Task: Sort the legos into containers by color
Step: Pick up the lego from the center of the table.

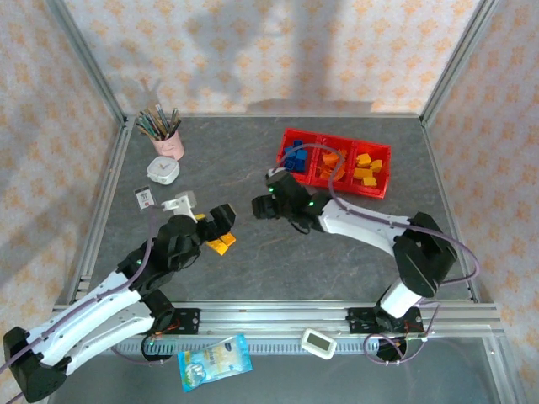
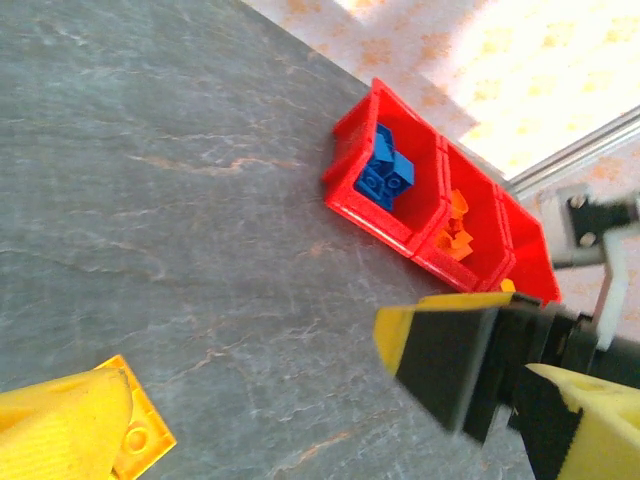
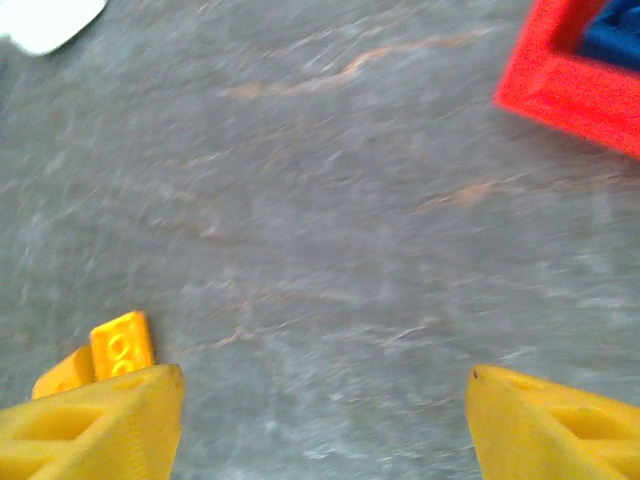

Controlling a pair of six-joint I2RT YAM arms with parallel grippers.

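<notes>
Left claw (image 1: 217,225) is open, jaws wide, nothing betw. them. The flat yellow-orange plastic lego plate (image 1: 221,244) lies on the grey stone-look table (image 1: 253,278) right at one of its fingers; touching or just beside, we can't tell. Right claw (image 1: 263,204) is also spread & empty, over bare table. The plate is near it on one side, and the red latticed plastic tray (image 1: 289,137) is near on the other.

We judge this plate to be one of the last loose pieces, so step = pick it up. To do it well:
- Centre the left claw so the plate sits betw. both fingers, not under one.
- Go low, as the piece is thin.
- Close on its straight edges.
- Lift clear before heading to the compartment w/ yellow-orange bricks (image 1: 368,171), the one farthest from the claw.
- Keep the right claw out of that path.

Views:
- **Top cam:** gives us all 3 compartments, i.e. blue bricks (image 1: 294,157), orange bricks (image 1: 329,160) and yellow-orange.
- **Left wrist cam:** gives the plate's (image 2: 140,432) studs close up.
- **Right wrist cam:** shows its own claw (image 3: 325,372) gaping, w/ a yellow-orange piece (image 3: 122,345) just beside one finger. Prob. the same plate.
</notes>
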